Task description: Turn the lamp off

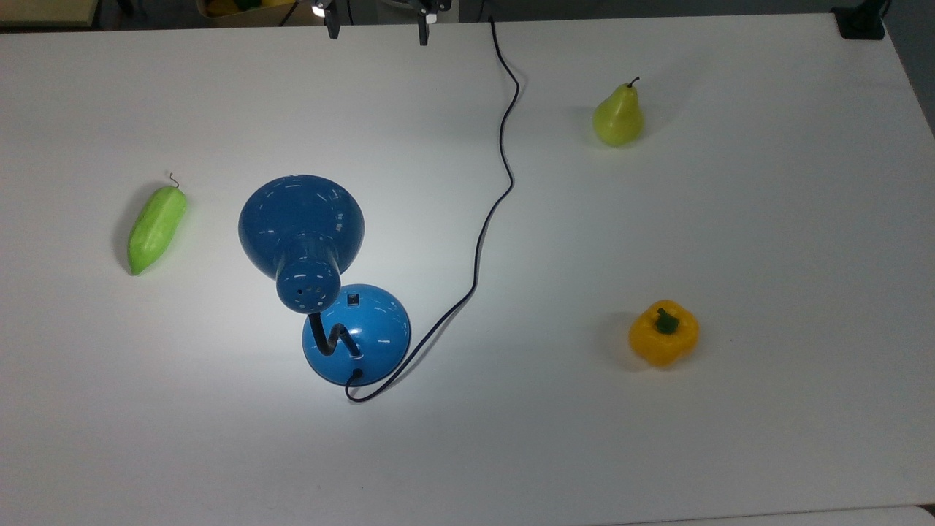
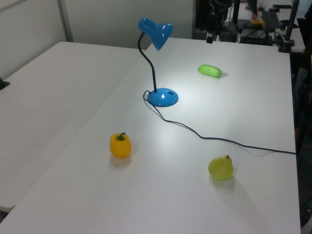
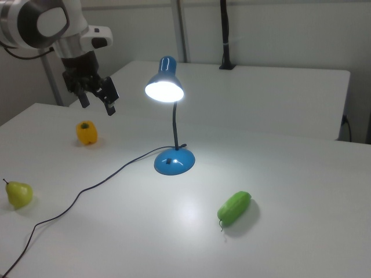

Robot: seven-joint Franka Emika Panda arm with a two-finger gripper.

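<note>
**Lamp lit, arm high: where the press could miss**

The lamp (image 3: 168, 116) stood toward the middle of the white worktop (image 3: 301, 174), its bulb glowing and throwing a bright pool onto the surface beneath the shade. The gripper (image 3: 97, 99) hung in the air well apart from it, on the right view's left, with its fingers (image 3: 110, 92) spread wide and nothing between them.

The small black switch (image 1: 353, 299) sat on the domed base (image 1: 369, 329), on the side facing the shade in the top view. That placement looked like the chief hazard: the shade (image 1: 299, 219) overhung the worktop just beside the base, and the bent neck (image 1: 332, 337) rose from the dome close by, so a descent aimed slightly off could strike either one and tip the lamp.

The dome was glossy and curved; a fingertip landing off-centre would likely skid down it and shove the base instead of rocking the switch.

The cord (image 1: 489, 212) trailed loosely across the worktop, so a pushed base would probably drag it along. The pear (image 1: 618, 115), yellow pepper (image 1: 663, 332) and green vegetable (image 1: 156, 228) lay well clear.
</note>
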